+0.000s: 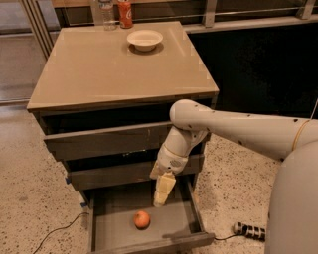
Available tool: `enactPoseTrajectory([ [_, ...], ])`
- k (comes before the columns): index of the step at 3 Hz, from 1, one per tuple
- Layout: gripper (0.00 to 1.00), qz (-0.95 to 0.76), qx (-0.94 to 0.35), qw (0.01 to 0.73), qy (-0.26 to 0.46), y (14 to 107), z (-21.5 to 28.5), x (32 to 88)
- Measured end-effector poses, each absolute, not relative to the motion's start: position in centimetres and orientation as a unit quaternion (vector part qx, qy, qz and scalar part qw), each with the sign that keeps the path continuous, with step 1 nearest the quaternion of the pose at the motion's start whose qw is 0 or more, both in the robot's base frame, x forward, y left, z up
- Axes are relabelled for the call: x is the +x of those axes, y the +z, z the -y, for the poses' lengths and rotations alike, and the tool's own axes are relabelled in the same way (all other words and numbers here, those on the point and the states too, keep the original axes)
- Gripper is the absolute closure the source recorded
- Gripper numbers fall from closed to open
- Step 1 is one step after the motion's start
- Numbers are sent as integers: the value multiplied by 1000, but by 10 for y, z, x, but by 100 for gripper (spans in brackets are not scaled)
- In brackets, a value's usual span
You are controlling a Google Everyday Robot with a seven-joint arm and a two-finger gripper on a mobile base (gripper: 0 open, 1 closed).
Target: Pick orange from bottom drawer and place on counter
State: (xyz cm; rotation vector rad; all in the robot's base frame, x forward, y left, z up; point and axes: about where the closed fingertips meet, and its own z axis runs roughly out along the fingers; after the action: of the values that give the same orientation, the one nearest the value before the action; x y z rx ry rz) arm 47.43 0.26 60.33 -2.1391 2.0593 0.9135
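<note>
the grey drawer cabinet (59, 144) stands behind and above the gripper (160, 201), its three drawers facing the camera. the robot's white arm (238, 131) enters from the right of the view and bends at a rounded joint above the gripper. from there it runs down in front of the cabinet, so the gripper hangs pointing downward over the bottom drawer (112, 225). the speckled floor (30, 168) spreads out on either side, lower than the gripper. the counter (114, 69), a glossy beige slab, lies well above the gripper and farther back. the top drawer (109, 140) and the middle drawer (114, 171) both sit above the gripper, and the wrist crosses in front of the middle one. the bottom drawer is pulled far out, directly under the gripper, with its flat grey base open to view. a white bowl (144, 39) sits on the far part of the counter, high above the gripper. a red soda can (125, 7) and a clear bottle (105, 7) stand beyond the bowl at the back. a black ribbed object (248, 230) lies on the floor, lower than the gripper and to its right in the view. the orange (142, 219) rests on the base of the bottom drawer, just below the gripper and slightly to its left in the view, near it but apart. whether the gripper is released or clenched cannot be told.
</note>
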Motion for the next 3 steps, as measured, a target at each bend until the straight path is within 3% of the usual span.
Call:
enactPoseTrajectory([
  [3, 97, -663, -688, 17, 294, 603, -3, 474],
])
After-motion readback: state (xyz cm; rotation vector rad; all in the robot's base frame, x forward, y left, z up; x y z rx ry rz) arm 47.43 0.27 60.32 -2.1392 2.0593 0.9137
